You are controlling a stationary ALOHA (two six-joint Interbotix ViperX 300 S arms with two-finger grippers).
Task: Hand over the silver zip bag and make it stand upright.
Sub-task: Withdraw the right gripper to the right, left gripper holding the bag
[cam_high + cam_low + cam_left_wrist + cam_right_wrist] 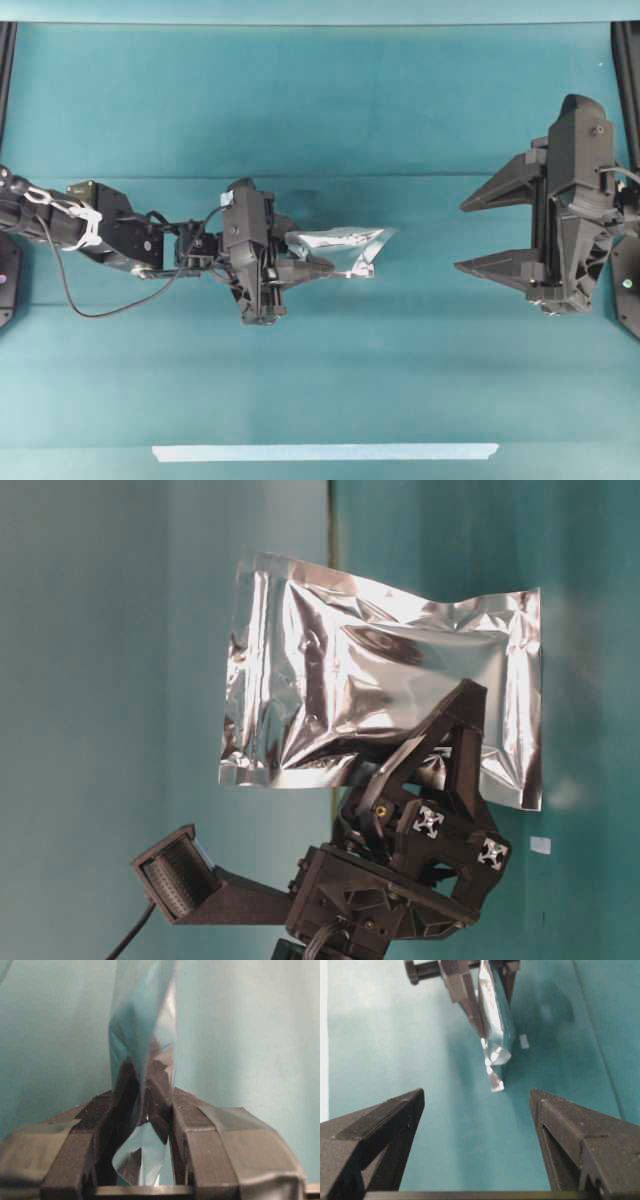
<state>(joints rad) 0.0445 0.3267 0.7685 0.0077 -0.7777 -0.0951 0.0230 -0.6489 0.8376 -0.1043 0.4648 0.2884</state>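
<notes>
The silver zip bag (345,245) stands on the teal table near the middle, a crinkled foil pouch held edge-on. My left gripper (318,263) is shut on its left end; in the left wrist view the foil (142,1025) rises pinched between both fingers. The table-level view shows the bag's (380,680) broad shiny face, with a black finger over its lower right part. My right gripper (460,237) stands wide open to the right, a clear gap from the bag, jaws pointing at it. Its wrist view shows the bag (495,1025) ahead, beyond the fingertips, with nothing between them.
A pale tape strip (325,452) lies along the table's front edge. A small white mark (524,1041) sits on the cloth beside the bag. Black frame posts (628,60) stand at the far corners.
</notes>
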